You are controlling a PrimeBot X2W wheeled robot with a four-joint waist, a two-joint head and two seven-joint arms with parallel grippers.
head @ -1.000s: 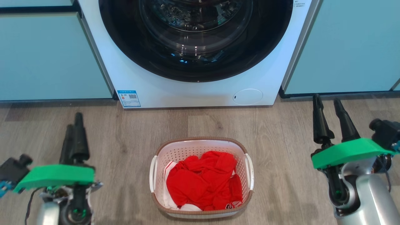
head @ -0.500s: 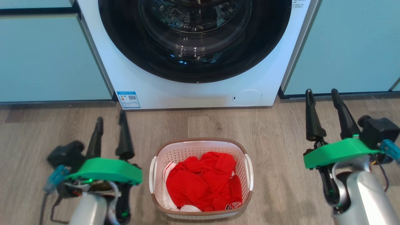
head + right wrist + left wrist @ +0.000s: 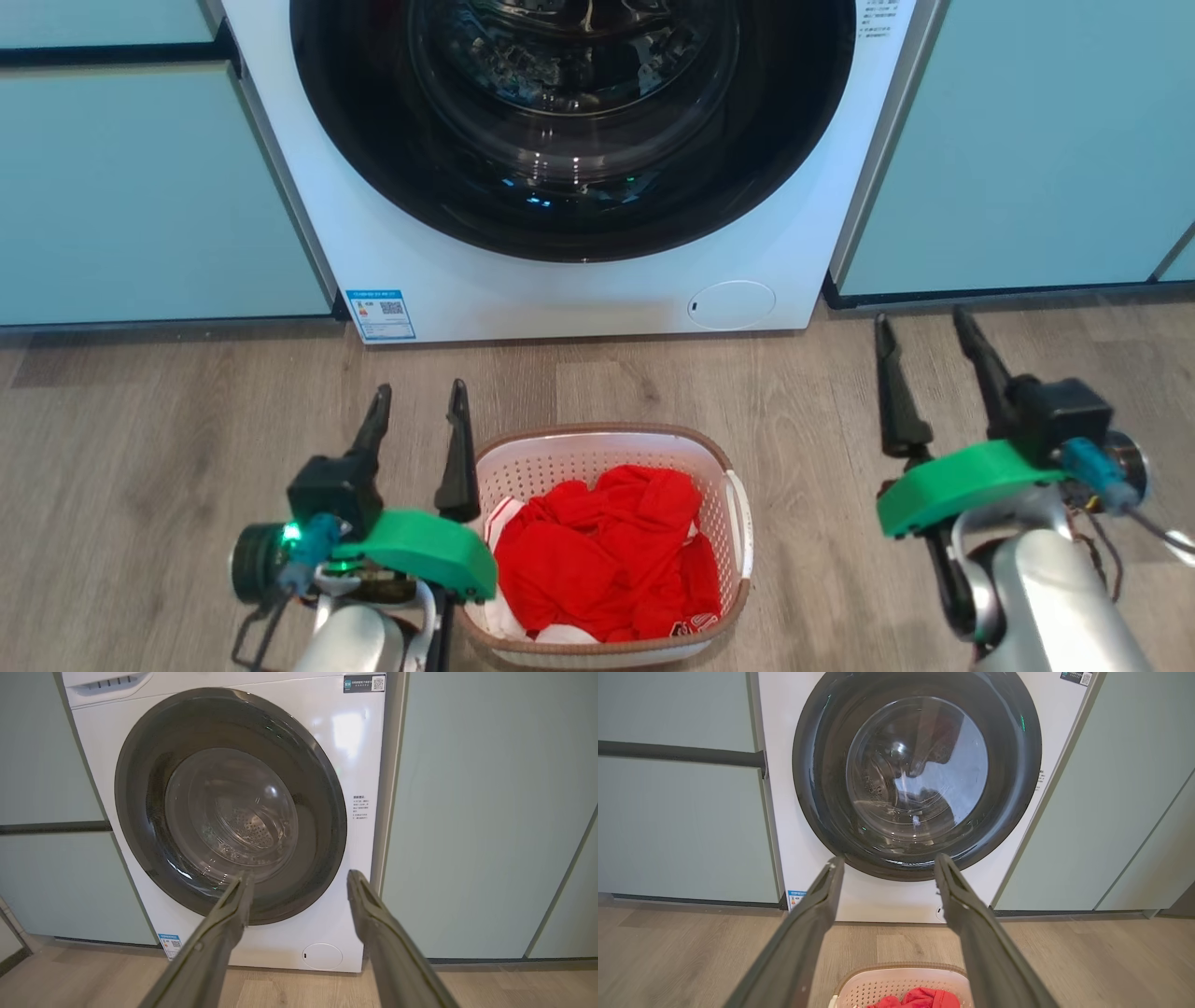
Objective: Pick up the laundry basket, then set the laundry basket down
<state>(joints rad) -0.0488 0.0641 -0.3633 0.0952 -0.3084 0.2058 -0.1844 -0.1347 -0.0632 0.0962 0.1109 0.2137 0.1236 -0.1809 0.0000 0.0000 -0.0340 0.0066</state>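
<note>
Left pincer (image 3: 420,387) — closer, beside laundry basket (image 3: 597,432)

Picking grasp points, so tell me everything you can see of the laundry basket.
The laundry basket is small, rounded-rectangular, white perforated plastic with a brown woven-look rim. It sits upright on the wood floor in front of the washing machine, apart from it. Red clothing with some white fills its bottom. A white handle shows on its right side; the left side is hidden behind the open left gripper, and contact there cannot be told.
</note>
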